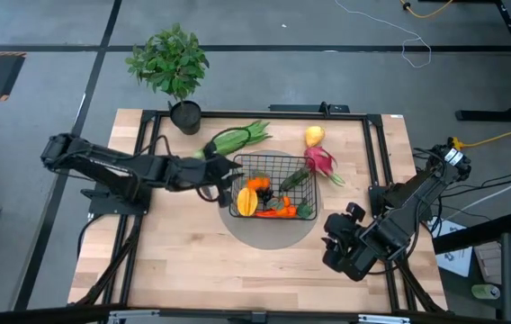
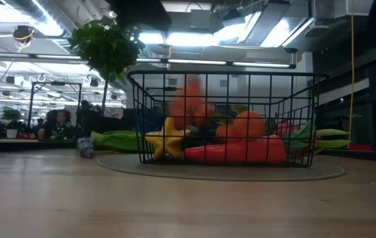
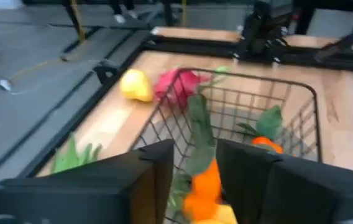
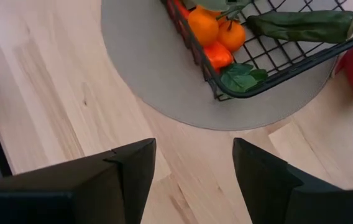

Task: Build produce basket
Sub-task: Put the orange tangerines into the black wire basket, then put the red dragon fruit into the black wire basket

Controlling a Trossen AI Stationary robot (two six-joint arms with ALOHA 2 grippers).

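Note:
The black wire basket (image 1: pixel 271 162) stands on a round grey mat (image 1: pixel 264 236) at mid-table. It holds a yellow star fruit (image 1: pixel 247 201), tangerines (image 4: pixel 217 31), a carrot (image 1: pixel 279 213) and a dark green piece (image 4: pixel 301 25). Outside it lie the green stalk bundle (image 1: pixel 237 139), a yellow fruit (image 1: pixel 314 137) and the pink dragon fruit (image 1: pixel 321 162). My left gripper (image 1: pixel 233 175) hangs open over the basket's left rim. An orange piece with a green leaf (image 3: pixel 204 180) shows in its gap, and I cannot tell whether they touch. My right gripper (image 1: pixel 335 236) waits open at the near right.
A leafy potted plant (image 1: pixel 183 112) stands at the table's far left corner. A black frame rail (image 1: pixel 377 153) runs around the tabletop. Bare wood lies between the mat and the near edge (image 4: pixel 58 93). People sit in the room beyond the table (image 2: pixel 59 122).

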